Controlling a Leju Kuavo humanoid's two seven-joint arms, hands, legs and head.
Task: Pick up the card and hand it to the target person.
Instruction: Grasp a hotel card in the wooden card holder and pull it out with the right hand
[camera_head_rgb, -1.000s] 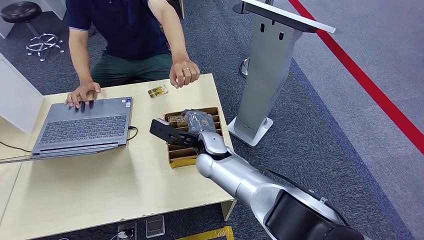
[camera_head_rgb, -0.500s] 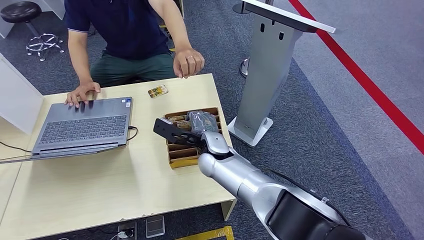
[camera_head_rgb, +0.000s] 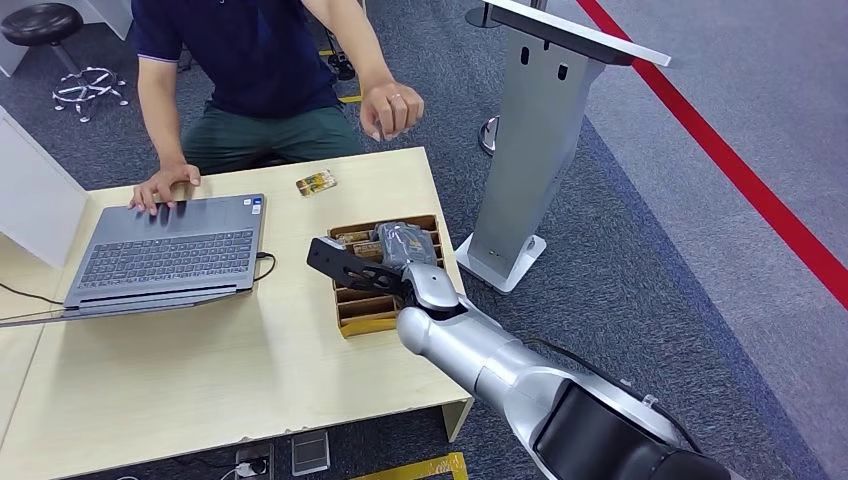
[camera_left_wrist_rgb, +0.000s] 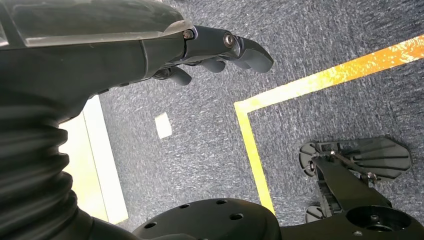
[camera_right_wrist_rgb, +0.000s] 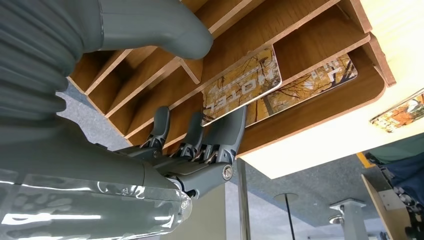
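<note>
A wooden card rack (camera_head_rgb: 362, 312) stands near the table's right edge. My right hand (camera_head_rgb: 402, 243) hovers over its far end. In the right wrist view, an autumn-printed "HOTEL" card (camera_right_wrist_rgb: 242, 85) leans in one slot, and a second card (camera_right_wrist_rgb: 320, 77) lies in the slot behind it. The fingers (camera_right_wrist_rgb: 225, 130) of my right hand (camera_right_wrist_rgb: 165, 160) touch the first card's near edge, while the thumb (camera_right_wrist_rgb: 165, 25) stays apart from it. Another card (camera_head_rgb: 315, 183) lies flat on the table near the seated person, whose raised hand (camera_head_rgb: 390, 108) is above the far edge. My left hand (camera_left_wrist_rgb: 220, 50) hangs over the carpet, holding nothing.
An open laptop (camera_head_rgb: 165, 255) sits on the left of the light wooden table (camera_head_rgb: 200, 360), with the person's other hand on it. A silver pedestal stand (camera_head_rgb: 535, 130) rises just right of the table. A stool (camera_head_rgb: 45, 25) is at the far left.
The person's hand has lifted off the table and moved up and to the right. My right hand edged slightly toward the rack, then held still.
</note>
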